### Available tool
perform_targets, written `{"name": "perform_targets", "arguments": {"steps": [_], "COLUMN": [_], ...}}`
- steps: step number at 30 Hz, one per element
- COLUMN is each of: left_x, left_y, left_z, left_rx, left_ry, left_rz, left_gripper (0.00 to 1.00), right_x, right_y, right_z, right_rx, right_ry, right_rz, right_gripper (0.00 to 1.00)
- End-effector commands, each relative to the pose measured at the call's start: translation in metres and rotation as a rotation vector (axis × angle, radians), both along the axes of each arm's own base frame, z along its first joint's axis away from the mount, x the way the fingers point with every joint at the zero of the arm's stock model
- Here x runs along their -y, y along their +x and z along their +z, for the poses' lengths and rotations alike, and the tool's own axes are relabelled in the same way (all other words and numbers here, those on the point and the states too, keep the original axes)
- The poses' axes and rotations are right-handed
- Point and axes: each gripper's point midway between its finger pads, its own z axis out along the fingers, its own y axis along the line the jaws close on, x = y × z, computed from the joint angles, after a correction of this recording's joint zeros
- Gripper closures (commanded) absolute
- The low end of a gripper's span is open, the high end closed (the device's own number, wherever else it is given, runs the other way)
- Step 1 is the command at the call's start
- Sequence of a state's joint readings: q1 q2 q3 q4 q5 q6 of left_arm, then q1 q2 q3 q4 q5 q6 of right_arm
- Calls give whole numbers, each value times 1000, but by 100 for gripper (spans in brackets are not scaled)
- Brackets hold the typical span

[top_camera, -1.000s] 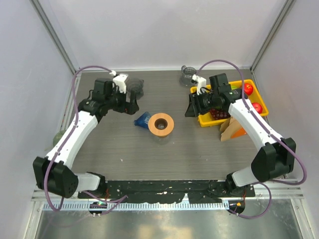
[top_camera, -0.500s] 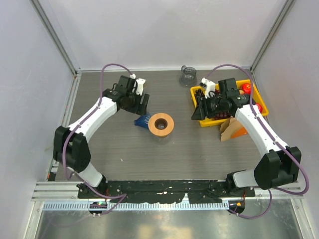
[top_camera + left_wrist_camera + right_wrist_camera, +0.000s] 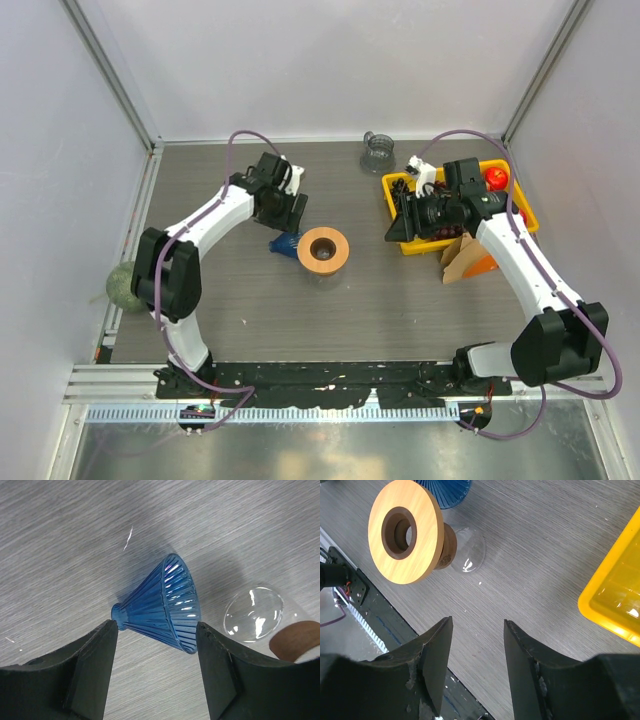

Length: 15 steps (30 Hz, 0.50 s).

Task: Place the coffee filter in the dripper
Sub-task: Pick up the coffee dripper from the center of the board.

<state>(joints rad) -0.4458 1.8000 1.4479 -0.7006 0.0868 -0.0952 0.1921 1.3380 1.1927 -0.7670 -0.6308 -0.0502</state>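
Coffee filter: blue ribbed cone, on its side at table [image 3: 230, 300] centre, just left of wooden-collared glass dripper [image 3: 323, 250].
Brown object [image 3: 458, 262]: by right edge of table, at near side of yellow bin [image 3: 408, 243].
Left gripper [image 3: 157, 627]: jaws apart, astride coffee filter, fingertips just beside neck and rim; contact not discernible.
Right gripper [image 3: 476, 630]: jaws partly spread, nothing between them, over bare table between dripper and bin.
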Motion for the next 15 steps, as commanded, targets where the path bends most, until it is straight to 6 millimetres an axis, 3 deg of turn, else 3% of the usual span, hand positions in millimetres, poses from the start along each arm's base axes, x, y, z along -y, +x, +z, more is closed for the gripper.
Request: {"name": "perform_targets", "arguments": {"steps": [1,4,9,15], "left_x": [-7,-15,-49,-74], "left_y": [1,0,-2,-13], "left_z": [-5,-12,-12,-5], "left_rx": [-10,-21,-2,-10], "left_ry": [56,106,221,226], "left_rz": [-1,-2,57,69], "left_gripper": [33,36,48,76], "right_x": [0,-1,-1,-2], "right_y": [-4,-5,-4,-1], "right_z": [20,22,23,23], "right_rx": [45,40,44,53], "right_ry": [42,54,61,70], "right_rz": [9,8,4,2], "right_gripper": [48,48,48,48]}}
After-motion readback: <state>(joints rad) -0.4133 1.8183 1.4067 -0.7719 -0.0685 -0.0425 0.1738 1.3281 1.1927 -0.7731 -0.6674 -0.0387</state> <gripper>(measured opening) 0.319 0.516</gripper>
